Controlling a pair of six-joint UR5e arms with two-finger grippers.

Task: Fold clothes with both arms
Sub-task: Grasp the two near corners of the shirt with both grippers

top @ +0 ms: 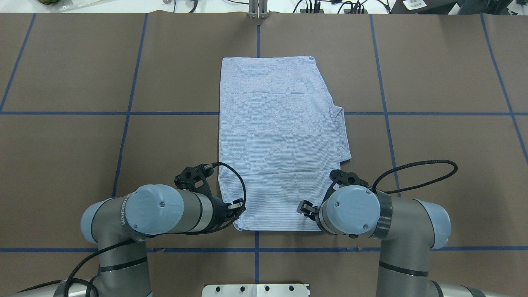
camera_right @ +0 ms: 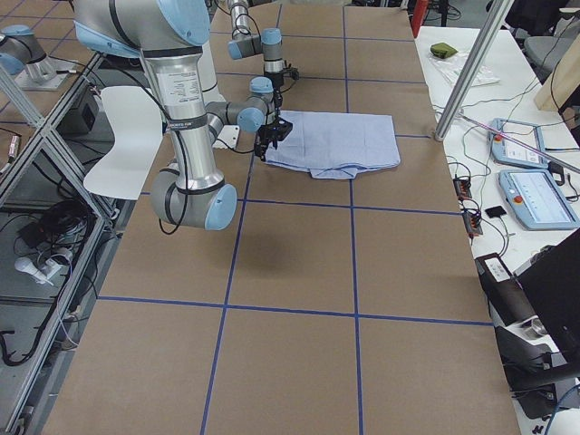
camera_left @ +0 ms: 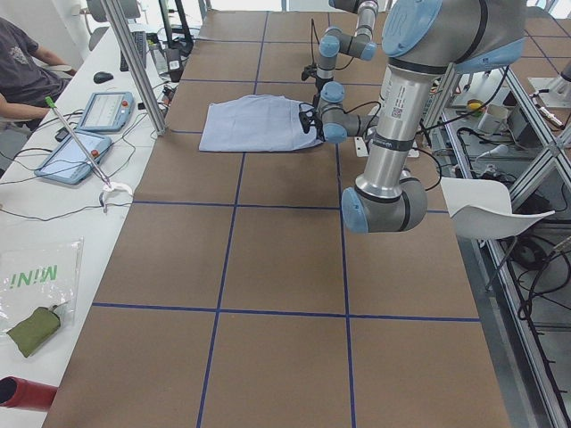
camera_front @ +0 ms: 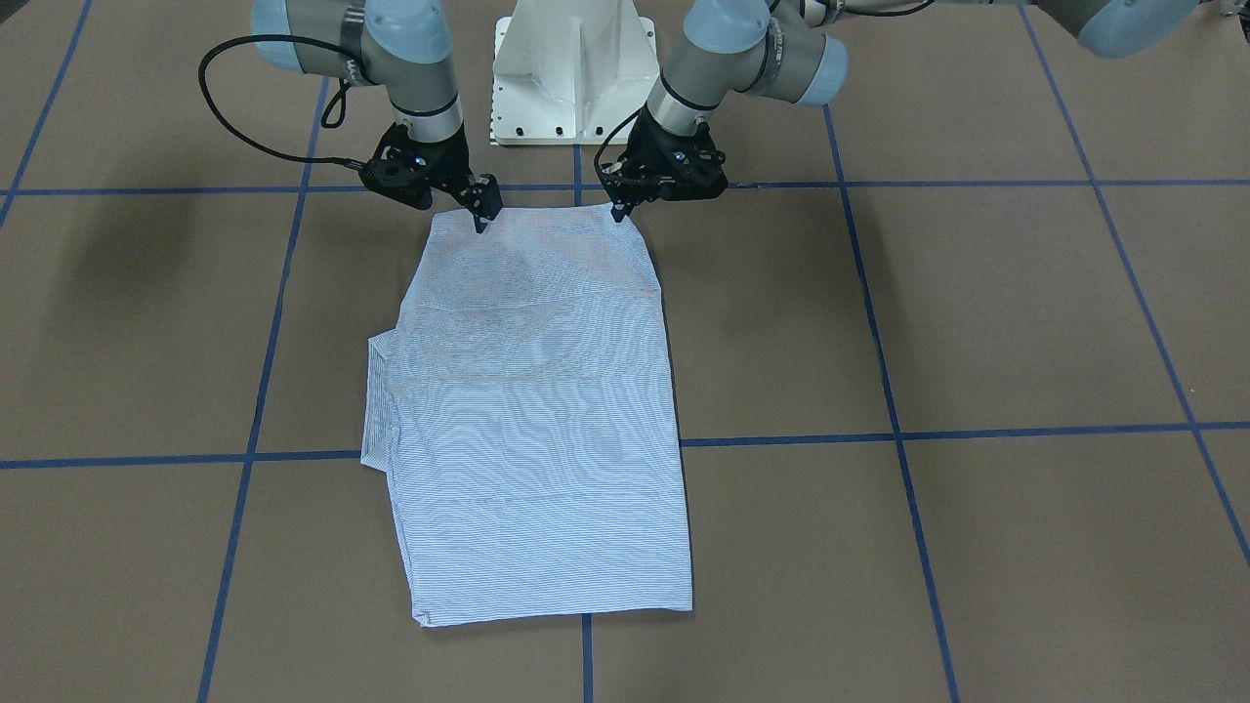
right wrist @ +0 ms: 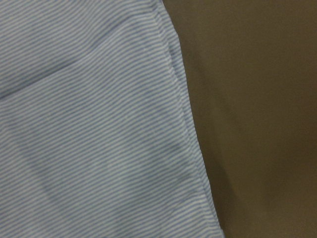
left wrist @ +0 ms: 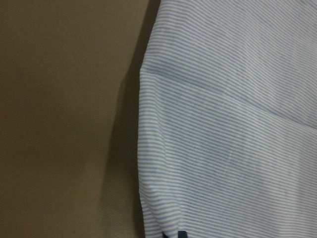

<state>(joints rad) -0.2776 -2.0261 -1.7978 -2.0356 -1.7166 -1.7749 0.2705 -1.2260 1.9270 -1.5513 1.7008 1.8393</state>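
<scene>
We count one shirt [top: 280, 136], folded flat, and two grippers: left gripper [camera_front: 618, 213] and right gripper [camera_front: 481, 223], the first pinched narrow on a near corner, the second wide open over the other.

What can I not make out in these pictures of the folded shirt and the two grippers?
1. Shirt: collar and buttons show in no view; the folds hide them.
2. Left gripper: overhead, its own body covers the jaws; in the front view they are too small to tell if they pinch cloth.
3. Right gripper: in the front view its open jaws are too small to tell if they touch cloth.
</scene>
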